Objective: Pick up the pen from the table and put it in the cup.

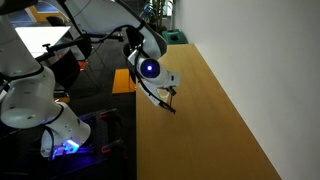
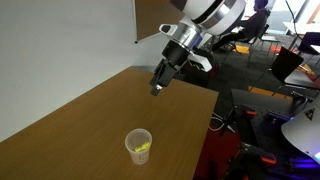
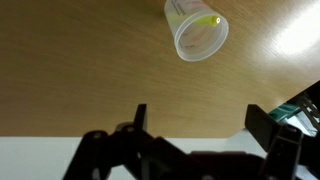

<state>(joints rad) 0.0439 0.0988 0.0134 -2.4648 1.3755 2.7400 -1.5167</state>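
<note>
Pen (image 2: 142,151) lies inside the cup (image 2: 138,143), a yellow-green stick leaning against the inner wall. The cup stands upright on the wooden counter (image 2: 70,120), below the tool (image 2: 157,89) and well apart from it. The tool hangs in the air over the counter, its two fingers (image 3: 140,116) spread wide with nothing between them. In the wrist view the cup's open mouth lies beyond the fingertips, with the pen showing as a yellow streak within.
</note>
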